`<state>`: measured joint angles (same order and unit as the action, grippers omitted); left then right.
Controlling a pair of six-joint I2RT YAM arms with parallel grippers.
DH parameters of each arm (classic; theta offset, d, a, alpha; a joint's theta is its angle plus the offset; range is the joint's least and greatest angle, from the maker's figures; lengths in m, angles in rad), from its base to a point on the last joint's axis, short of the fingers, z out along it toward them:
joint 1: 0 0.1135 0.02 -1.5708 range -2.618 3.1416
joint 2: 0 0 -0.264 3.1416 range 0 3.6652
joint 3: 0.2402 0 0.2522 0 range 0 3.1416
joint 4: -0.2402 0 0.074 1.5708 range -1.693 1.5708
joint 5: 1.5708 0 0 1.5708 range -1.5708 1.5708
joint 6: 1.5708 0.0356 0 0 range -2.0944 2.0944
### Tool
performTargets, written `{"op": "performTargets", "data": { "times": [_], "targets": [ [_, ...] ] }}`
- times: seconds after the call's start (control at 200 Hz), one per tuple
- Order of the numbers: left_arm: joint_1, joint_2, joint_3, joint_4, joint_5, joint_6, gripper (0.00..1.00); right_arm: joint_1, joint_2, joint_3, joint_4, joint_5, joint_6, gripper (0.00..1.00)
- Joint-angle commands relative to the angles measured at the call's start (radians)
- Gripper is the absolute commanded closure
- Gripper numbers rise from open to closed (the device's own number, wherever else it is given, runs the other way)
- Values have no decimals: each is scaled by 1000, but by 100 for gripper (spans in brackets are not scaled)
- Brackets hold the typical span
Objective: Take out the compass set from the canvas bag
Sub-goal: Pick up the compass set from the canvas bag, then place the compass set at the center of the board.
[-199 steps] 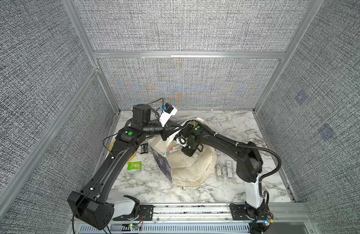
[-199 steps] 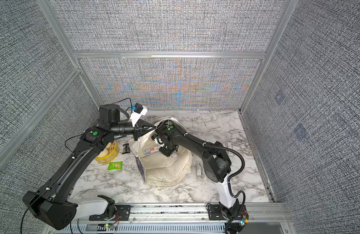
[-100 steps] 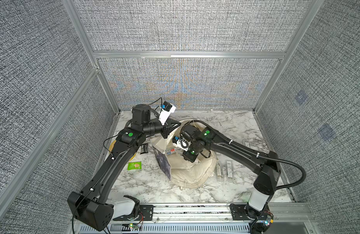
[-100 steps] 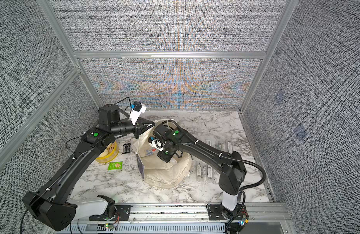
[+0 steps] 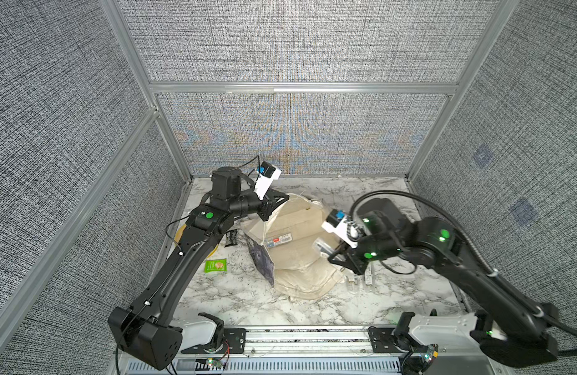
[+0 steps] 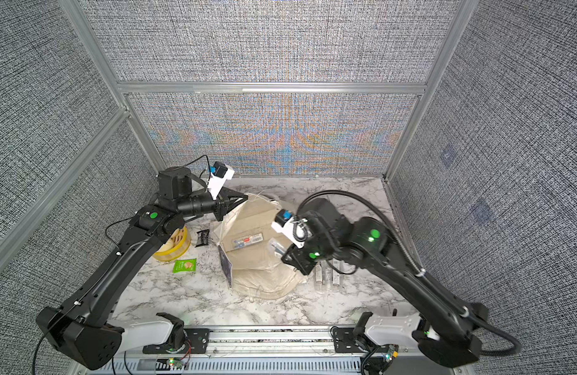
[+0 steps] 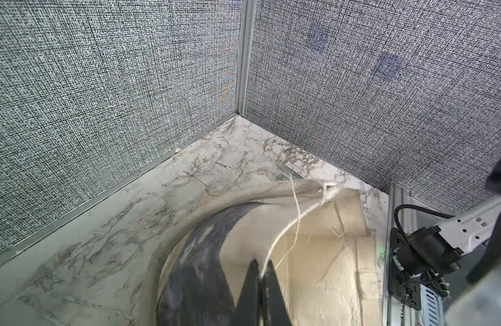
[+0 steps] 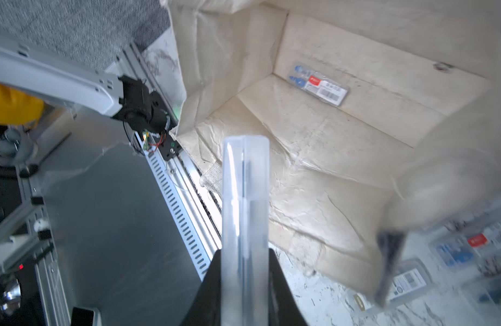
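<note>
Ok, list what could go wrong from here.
1. The right jaws hold the clear compass case by one end only; it could swing or slip loose before set-down.
2. The left jaws pinch just the rim of the canvas bag; a slip could drop the mouth over the set still inside.
3. Other cases lie on the table right beside the bag; setting down there may knock them.

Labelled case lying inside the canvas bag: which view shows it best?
The right wrist view: the labelled case lies unobstructed inside the canvas bag, label visible. Both top views show it only small. The left wrist view misses it.
</note>
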<state>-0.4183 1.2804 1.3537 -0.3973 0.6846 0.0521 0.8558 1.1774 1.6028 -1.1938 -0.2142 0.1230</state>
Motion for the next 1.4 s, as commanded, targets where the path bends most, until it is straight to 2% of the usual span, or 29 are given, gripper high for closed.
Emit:
{"op": "performTargets", "data": {
  "times": [0.0, 0.04, 0.18, 0.29, 0.395, 0.56, 0.7, 0.875, 1.06, 1.291, 1.396],
  "targets": [
    [1, -2, 6, 28, 18, -3, 100, -132, -75, -53, -45, 95, 108, 92],
    [1, -6, 5, 28, 16, -3, 100, -199, -114, -98, -37, 133, 139, 96],
    [2, -21, -1, 28, 16, 0, 100, -394, -216, -296, -1, 325, 312, 100],
    [1, -20, 2, 25, 31, 0, 100, -502, -239, -502, 125, 361, 375, 100],
    [2, -21, 4, 19, 38, 2, 100, -589, -202, -675, 270, 308, 383, 100],
    [1, -35, -4, 25, 33, 3, 100, -666, -28, -807, 362, 290, 363, 100],
    [1, -35, -2, 23, 41, 3, 100, -745, 18, -932, 486, 154, 395, 100],
    [1, -34, -2, 23, 49, 2, 100, -772, -22, -996, 530, 203, 402, 98],
    [1, -35, -1, 24, 49, 2, 100, -799, -2, -1012, 567, 235, 400, 90],
    [3, -36, -2, 25, 49, 0, 100, -838, 16, -1006, 581, 214, 395, 69],
    [2, -35, -2, 25, 50, 0, 100, -861, 16, -1008, 578, 193, 389, 63]
  ]
}}
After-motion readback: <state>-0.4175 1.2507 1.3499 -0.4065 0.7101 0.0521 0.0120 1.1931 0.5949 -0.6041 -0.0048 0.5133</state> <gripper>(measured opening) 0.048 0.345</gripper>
